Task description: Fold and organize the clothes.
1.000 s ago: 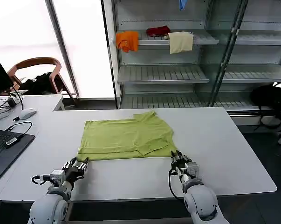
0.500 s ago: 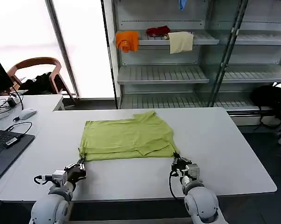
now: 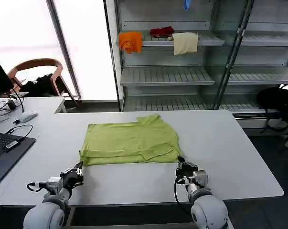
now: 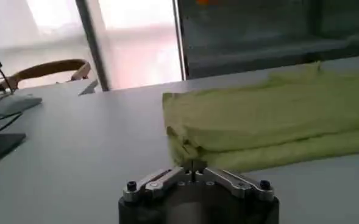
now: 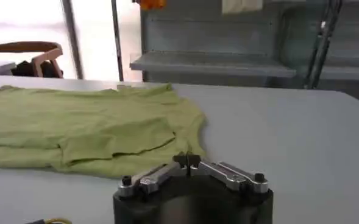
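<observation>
Fabric is the whole story here: the lime T-shirt (image 3: 130,141) lies partly folded in the middle of the white worktop (image 3: 229,148), thin and soft by the look of it, so I'd judge it light, floppy and quick to slump or slide out of shape if tugged from one point. Best hold, I reckon, is the two near corners of the front edge, pinched together so the layers lift as one.

And that's just where the arms are. The left gripper (image 3: 77,171) sits low near the worktop's front edge, just short of the shirt's near left corner, its fingers closed to a point with nothing between them in the left wrist view (image 4: 193,167). The right gripper (image 3: 184,168) is at the near right corner, fingers likewise pressed together, pinching the cloth in the right wrist view (image 5: 188,161). The right one is touching cloth that I can make out.

Around the work, not much crowds in. A laptop (image 3: 3,152) with trailing cables lies on the neighbouring desk well off to the left, a mouse (image 3: 28,115) beyond it, a wooden chair (image 3: 38,71) behind. Back on the shelving, an orange cloth (image 3: 130,41) and a cream cloth (image 3: 185,42) hang well out of the way. The one snag I'd watch is that loose flap (image 5: 115,137) folded over near the right corner, which could catch or peel open.
</observation>
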Controlling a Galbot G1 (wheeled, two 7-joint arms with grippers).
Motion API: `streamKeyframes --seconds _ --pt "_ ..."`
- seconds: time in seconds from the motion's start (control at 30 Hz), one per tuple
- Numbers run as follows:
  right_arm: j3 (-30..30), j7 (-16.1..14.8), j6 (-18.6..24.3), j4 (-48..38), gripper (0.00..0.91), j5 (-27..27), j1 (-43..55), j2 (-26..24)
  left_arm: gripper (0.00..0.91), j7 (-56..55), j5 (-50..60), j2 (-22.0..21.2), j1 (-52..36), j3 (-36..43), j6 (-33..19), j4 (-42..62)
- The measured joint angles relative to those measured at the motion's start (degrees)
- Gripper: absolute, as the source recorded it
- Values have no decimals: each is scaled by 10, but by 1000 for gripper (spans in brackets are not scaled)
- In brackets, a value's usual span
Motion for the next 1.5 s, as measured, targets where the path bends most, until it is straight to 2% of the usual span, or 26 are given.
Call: streamKeyframes --seconds 0.1,0.13,0.17,0.4,0.7,0.73,0.77,0.8,0.83,0.87,1.1,1.5 --pt "0 2 0 19 0 2 -18 -5 0 1 -7 5 22 -11 -4 -22" --pt "0 3 0 24 0 3 -22 -7 705 1 -9 6 28 -15 -4 -29" --pt "-1 5 0 28 0 4 -26 -9 907 1 -12 8 37 -18 -6 -37" --pt "-2 8 0 35 0 2 -42 -6 907 2 -15 13 63 -28 -14 -62" --pt "-7 10 1 38 0 -5 -56 -2 907 21 20 13 16 -5 -31 0" --pt "-7 9 1 39 0 -7 -56 -1 625 22 23 13 8 -3 -31 8" --pt "-8 9 1 39 0 -9 -57 -1 514 24 25 13 0 0 -30 15" --pt "-8 9 2 39 0 -11 -58 0 191 24 27 12 -9 2 -30 23" --pt "-8 8 2 38 0 -13 -59 1 71 25 28 11 -17 4 -28 30" --pt "-8 8 2 38 0 -15 -59 3 10 26 29 11 -24 6 -27 37" --pt "-9 4 2 36 0 -29 -61 10 0 34 31 9 -61 9 -15 78" --pt "-7 1 2 39 0 -34 -64 12 0 39 6 6 -73 9 -9 98"
